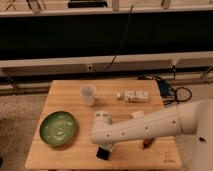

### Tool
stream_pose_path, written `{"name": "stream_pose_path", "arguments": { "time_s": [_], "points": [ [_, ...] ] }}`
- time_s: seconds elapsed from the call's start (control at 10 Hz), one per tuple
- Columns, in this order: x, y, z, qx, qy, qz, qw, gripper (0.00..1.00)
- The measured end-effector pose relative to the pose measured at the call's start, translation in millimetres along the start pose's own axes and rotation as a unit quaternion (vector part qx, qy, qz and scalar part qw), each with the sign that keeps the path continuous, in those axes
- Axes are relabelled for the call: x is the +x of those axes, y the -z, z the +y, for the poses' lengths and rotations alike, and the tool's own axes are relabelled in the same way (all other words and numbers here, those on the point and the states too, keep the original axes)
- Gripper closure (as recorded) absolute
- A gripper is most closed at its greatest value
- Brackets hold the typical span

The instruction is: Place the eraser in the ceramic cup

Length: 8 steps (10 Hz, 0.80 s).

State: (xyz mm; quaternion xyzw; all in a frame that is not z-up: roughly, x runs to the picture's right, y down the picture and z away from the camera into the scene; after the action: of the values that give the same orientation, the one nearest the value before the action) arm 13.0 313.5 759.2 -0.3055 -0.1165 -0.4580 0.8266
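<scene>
Partly hidden under arm (145, 127), tool (103, 150) at table (55, 157) front, ceramic cup (88, 93) beyond.

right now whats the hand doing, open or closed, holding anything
hand: down at the front edge of the table, right of the green plate; partly open and closing; whether it is holding something cannot be told
</scene>
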Motion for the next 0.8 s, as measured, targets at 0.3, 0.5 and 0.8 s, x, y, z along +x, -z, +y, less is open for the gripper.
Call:
{"name": "stream_pose_path", "arguments": {
  "time_s": [0.3, 0.5, 0.8],
  "points": [
    [-1.1, -0.8, 3.1, -0.003, 0.002, 0.0, 1.0, 0.97],
    [8.3, 4.9, -2.9, 0.002, 0.002, 0.006, 1.0, 0.97],
    [10.2, 6.2, -1.1, 0.002, 0.003, 0.01, 0.9999, 0.97]
  ]
}}
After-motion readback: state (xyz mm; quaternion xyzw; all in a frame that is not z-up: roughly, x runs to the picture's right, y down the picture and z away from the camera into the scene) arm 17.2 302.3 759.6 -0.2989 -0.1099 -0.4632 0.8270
